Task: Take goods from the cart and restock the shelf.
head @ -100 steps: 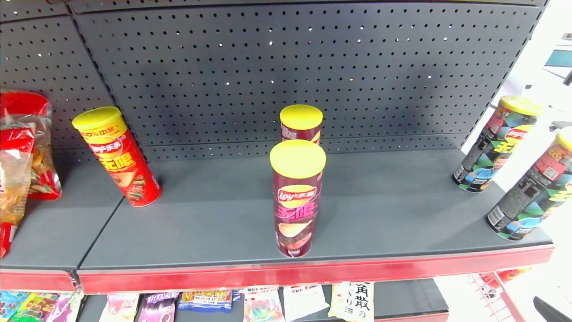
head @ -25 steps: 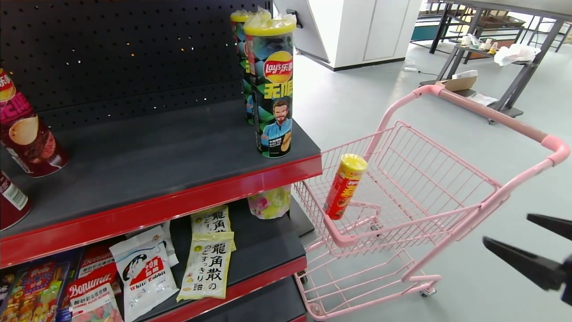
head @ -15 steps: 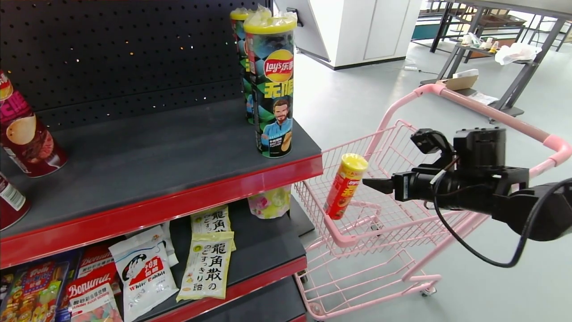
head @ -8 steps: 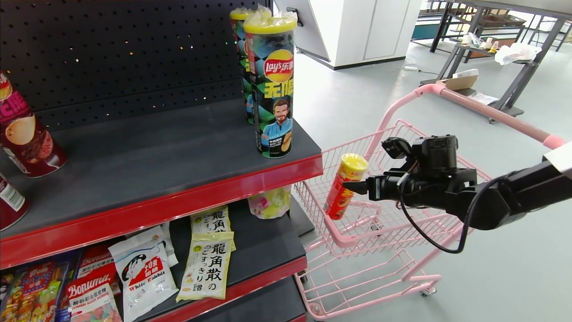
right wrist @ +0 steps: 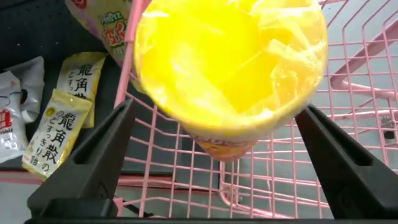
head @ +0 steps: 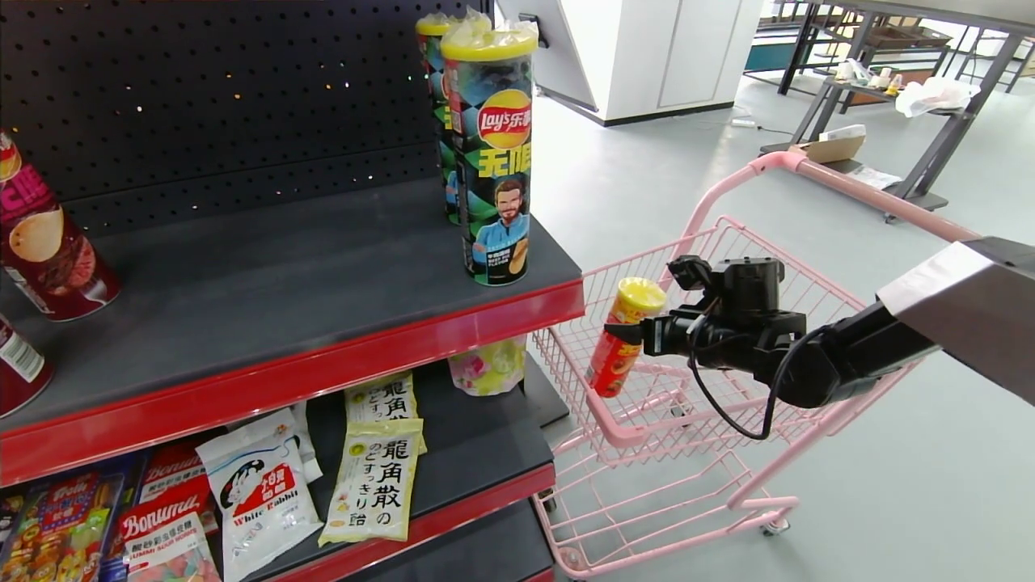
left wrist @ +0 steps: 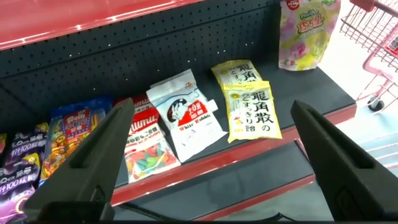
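Right end effector [head: 627, 331] is seen wide open at the can [head: 611, 365], one finger set each side of the yellow lid, nothing gripped (contact can't be judged). The can is propped tilted in the cart [head: 605, 420] corner nearest the shelf [head: 323, 267]. Left end effector [left wrist: 211, 112] is held wide open, empty, facing snack bags [left wrist: 186, 115] on a lower tier.

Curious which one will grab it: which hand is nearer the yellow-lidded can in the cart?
Right. The right hand straddles the can at its lid; the left hand faces snack bags on the lower shelf.
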`<state>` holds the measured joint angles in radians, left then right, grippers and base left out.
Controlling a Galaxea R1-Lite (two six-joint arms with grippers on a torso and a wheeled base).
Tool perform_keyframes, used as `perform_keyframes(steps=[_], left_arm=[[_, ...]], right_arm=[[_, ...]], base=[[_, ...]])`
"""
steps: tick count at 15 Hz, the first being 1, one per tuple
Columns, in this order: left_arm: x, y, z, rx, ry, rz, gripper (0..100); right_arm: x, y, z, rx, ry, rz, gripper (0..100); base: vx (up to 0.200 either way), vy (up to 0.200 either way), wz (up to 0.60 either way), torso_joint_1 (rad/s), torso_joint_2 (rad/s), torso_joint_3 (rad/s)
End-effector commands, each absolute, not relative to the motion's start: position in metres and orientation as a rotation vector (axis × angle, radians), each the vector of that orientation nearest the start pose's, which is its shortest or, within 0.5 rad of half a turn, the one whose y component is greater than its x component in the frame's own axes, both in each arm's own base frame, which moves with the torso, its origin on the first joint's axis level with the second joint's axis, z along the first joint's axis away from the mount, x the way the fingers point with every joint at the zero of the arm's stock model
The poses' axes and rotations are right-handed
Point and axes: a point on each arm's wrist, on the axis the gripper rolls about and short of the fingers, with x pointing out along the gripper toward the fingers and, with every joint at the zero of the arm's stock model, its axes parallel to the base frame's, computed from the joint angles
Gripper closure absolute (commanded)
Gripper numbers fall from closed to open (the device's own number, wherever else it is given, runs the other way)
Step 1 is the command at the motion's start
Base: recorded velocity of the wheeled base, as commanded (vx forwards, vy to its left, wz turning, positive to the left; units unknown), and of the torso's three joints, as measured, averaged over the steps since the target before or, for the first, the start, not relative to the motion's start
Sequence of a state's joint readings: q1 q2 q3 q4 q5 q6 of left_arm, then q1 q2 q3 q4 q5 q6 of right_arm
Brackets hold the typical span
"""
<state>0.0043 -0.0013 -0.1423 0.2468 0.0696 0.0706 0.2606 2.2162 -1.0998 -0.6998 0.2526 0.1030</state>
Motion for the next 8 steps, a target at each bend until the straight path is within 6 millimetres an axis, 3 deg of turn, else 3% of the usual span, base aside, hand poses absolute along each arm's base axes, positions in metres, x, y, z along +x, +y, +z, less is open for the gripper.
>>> perform_keyframes(steps=[1, 2, 3, 8], left_arm=[[-0.036, 0.001, 0.089, 0.074, 0.107, 0.071, 0], [-0.036, 0.001, 0.089, 0.074, 0.107, 0.074, 0], [-0.036, 0.002, 0.089, 0.074, 0.107, 0.076, 0], [-0.036, 0.002, 0.089, 0.074, 0.107, 0.076, 0]], right_arm=[[0.41, 0.117, 0.065, 0.096, 0.455, 0.493, 0], [0.413, 0.118, 0.059, 0.098, 0.464, 0.492, 0], [0.414, 0.119, 0.057, 0.097, 0.467, 0.496, 100], [0.419, 0.122, 0.054, 0.096, 0.459, 0.498, 100]], base=[[0.0, 0.0, 0.0, 0.0, 0.0, 0.0], [0.0, 0.0, 0.0, 0.0, 0.0, 0.0], [0.0, 0.0, 0.0, 0.0, 0.0, 0.0], [0.0, 0.0, 0.0, 0.0, 0.0, 0.0]])
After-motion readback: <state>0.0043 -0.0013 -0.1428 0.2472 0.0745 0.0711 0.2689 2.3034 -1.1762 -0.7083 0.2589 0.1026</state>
